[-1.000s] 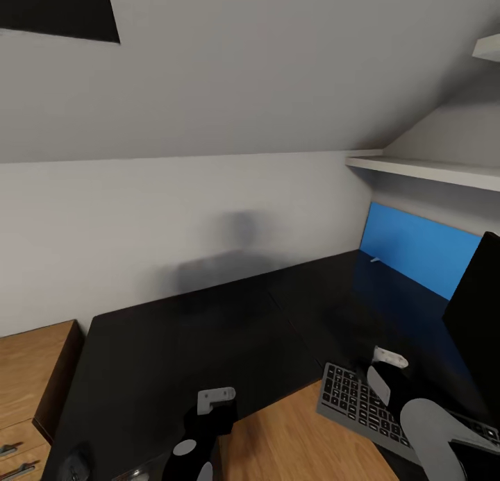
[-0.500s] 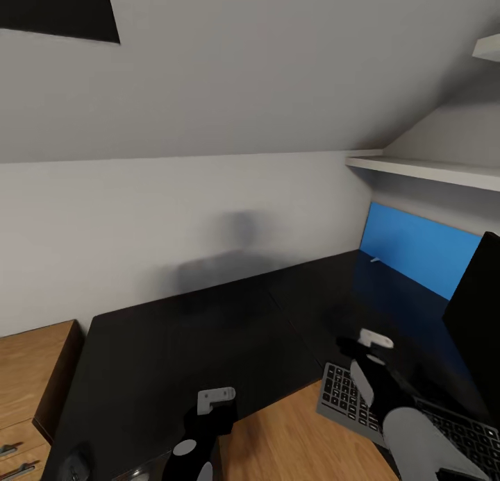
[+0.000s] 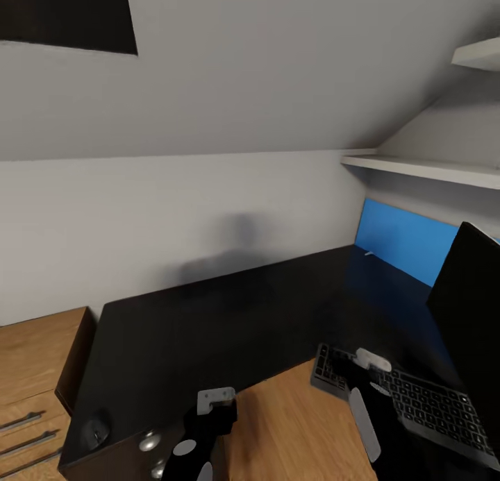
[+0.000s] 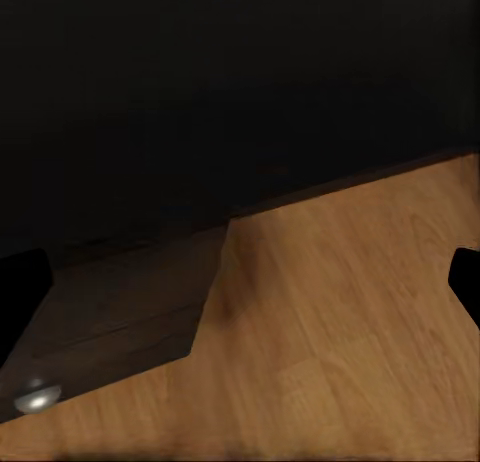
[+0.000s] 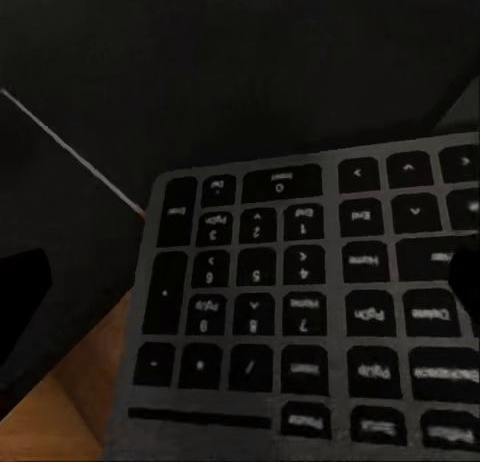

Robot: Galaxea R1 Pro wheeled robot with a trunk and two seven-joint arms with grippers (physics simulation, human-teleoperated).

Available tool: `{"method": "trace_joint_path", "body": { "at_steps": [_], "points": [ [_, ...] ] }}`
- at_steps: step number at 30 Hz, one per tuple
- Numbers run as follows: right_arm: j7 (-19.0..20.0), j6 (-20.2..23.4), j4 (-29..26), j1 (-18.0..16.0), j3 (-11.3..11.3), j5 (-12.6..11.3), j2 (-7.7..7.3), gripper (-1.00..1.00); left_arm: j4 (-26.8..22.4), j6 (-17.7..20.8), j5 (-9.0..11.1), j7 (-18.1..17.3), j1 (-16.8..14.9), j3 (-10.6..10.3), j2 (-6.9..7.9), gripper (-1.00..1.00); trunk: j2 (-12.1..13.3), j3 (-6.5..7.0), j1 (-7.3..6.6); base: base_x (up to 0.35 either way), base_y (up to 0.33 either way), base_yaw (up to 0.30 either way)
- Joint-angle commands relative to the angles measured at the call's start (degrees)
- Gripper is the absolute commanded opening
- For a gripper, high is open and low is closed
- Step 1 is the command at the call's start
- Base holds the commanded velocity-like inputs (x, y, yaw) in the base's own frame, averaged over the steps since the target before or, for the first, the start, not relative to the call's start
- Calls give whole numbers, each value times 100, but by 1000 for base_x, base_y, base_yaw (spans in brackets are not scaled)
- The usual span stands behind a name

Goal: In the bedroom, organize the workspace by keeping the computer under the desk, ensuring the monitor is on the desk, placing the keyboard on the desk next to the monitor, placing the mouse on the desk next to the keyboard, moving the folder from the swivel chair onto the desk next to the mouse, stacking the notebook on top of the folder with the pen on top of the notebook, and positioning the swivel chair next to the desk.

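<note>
Far left: a light wooden chest with long bar handles stands against the desk; it has no part in the task. The desk top is black, glossy and flat, with an L-shaped plan, and a drawer unit with round silver knobs sits under its near-left corner. On that corner lies the mouse, small, rounded and black, well apart from the keyboard; judged against the task, it has yet to be brought alongside. Centre: the left gripper hangs low over the wooden floor in front of the desk edge, holding nothing; whether its jaws are apart or together cannot be told. Right of centre: the right gripper sits over the left end of the keyboard, and its wrist camera looks straight down on the number pad; its spread cannot be told, and no clamp on the keyboard is visible. The keyboard is slim, dark grey and matte with pale legends; its near-left corner overhangs the desk edge, which suggests its placement is unfinished. Far right: the monitor, thin, black and upright, stands on the desk just behind the keyboard. Beyond it, a bright blue flat panel stands against the far wall under white shelves.
</note>
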Motion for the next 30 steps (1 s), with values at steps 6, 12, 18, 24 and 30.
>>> {"method": "trace_joint_path", "body": {
  "at_steps": [6,12,18,24,30],
  "points": [
    [-30,83,-10,11,-3,-395,32,100,-8,14,57,52,-4,-19,3,100,-5,-7,-3,-331,48,0],
    [1,31,121,12,5,-393,27,100,-8,16,55,54,-4,-15,3,100,-5,-7,-3,-303,170,0],
    [6,27,129,12,5,-393,26,100,-18,16,57,50,-4,-13,3,100,-5,-7,-3,-157,85,0],
    [8,20,247,12,14,-382,16,100,-97,16,57,41,-4,-9,3,100,-5,-7,-3,-29,15,0],
    [2,5,352,12,100,-376,14,100,-289,20,65,46,-4,-4,3,100,-246,-115,129,-6,3,0]
  ]
}}
